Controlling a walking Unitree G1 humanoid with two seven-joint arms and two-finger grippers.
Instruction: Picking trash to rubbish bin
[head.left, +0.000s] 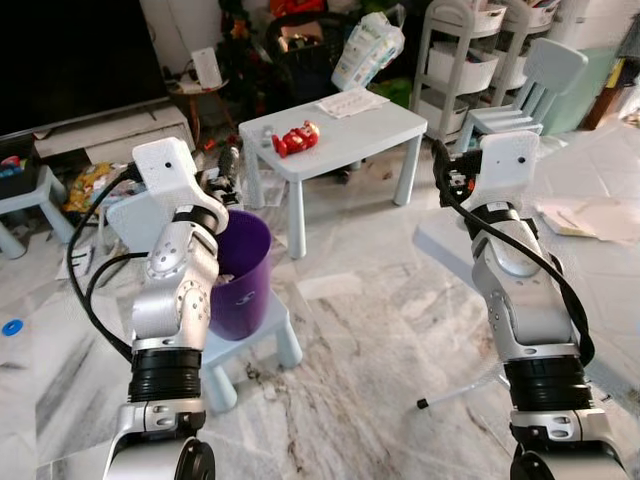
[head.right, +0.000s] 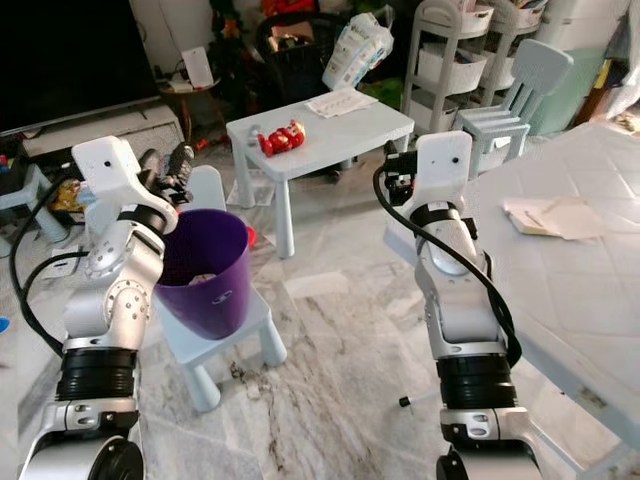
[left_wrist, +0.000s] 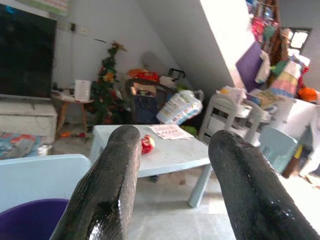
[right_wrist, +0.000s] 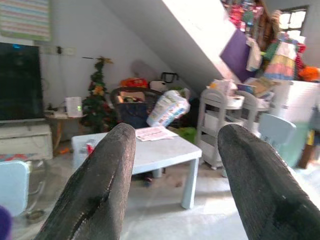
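Two raised arms frame our head views: a purple rubbish bin (head.right: 205, 270) stands on a small pale chair (head.right: 215, 340) by the left arm, and the red trash (head.left: 297, 139) lies on the light counter (head.left: 370, 125) beyond, well apart from the bin. In the left wrist view we log the left claw (left_wrist: 172, 165) spread wide and holding nothing, the red trash between its fingers' line of sight. In the right wrist view the right claw (right_wrist: 175, 165) is likewise wide open and empty, facing the counter.

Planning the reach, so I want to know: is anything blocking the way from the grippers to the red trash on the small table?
Nothing visible: bare floor lies between both open grippers, left gripper and right gripper, and the red trash on the table.
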